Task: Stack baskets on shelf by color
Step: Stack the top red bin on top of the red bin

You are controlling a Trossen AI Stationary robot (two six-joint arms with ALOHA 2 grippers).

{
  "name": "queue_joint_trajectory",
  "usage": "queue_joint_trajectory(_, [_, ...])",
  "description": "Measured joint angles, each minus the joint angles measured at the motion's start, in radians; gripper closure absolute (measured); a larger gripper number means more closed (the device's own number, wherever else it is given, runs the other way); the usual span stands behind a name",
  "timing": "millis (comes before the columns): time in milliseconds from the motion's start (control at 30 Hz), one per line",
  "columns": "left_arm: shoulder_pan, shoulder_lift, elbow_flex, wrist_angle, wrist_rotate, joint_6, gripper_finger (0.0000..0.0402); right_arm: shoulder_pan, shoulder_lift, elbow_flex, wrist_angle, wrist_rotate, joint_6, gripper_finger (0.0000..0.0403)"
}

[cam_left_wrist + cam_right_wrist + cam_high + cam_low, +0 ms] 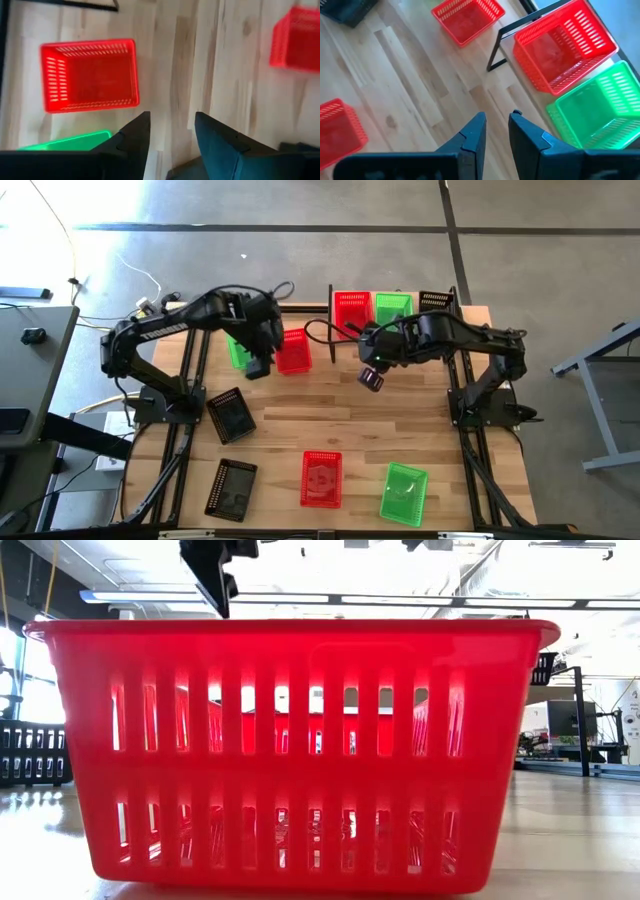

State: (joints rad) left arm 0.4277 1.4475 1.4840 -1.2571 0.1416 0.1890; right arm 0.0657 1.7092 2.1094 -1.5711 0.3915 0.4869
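Note:
The shelf (470, 312) at the far edge carries a red basket (350, 310), a green basket (392, 308) and a black basket (437, 300) side by side. On the table near it stand another red basket (293, 350) and a green basket (238, 348). My left gripper (258, 365) hangs open just in front of these two, its fingers (135, 140) over bare wood beside the red basket (90, 75). My right gripper (372, 378) hovers before the shelf with a narrow gap and nothing between its fingers (472, 137).
Two black baskets (231, 415) (232, 488) lie at the near left. A red basket (321, 478) and a green basket (404, 492) stand near the front edge; that red one (290, 750) fills the low view. Bare wood lies in the table's middle.

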Motion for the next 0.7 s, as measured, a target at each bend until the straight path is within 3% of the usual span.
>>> queue_joint_trajectory(433, [-0.071,0.000,-0.280,0.366,-0.044,-0.028,0.0267,-0.106,-0.023,-0.002,0.001,0.029,-0.097,0.0334])
queue_joint_trajectory(700, [-0.075,0.035,-0.362,0.455,-0.127,-0.029,0.0268,-0.184,-0.085,-0.001,0.011,0.057,-0.103,0.0334])
